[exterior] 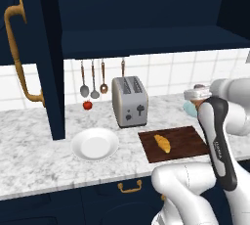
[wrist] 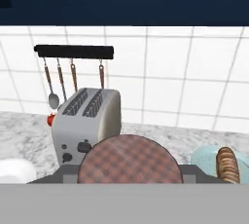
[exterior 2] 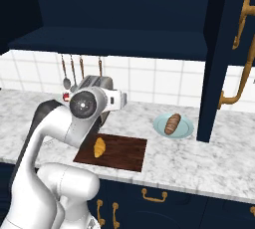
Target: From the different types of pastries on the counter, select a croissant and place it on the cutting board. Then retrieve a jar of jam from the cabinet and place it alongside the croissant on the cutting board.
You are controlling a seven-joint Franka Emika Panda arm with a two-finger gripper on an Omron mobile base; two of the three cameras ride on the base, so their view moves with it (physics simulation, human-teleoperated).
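Open cabinet up top, one shelf showing, looks bare from here. Below it the marbled worktop carries the rest. One dark reddish cutting board with one croissant on it, small, golden-yellow, crescent shaped, lying near the board's left half. One white plate with nothing on it, left of the board. One pale blue dish holding one brown bun. One silver toaster, two slots, behind the board. The claw is clamped round a jam jar, checked reddish lid, held up over the worktop, right of the toaster.
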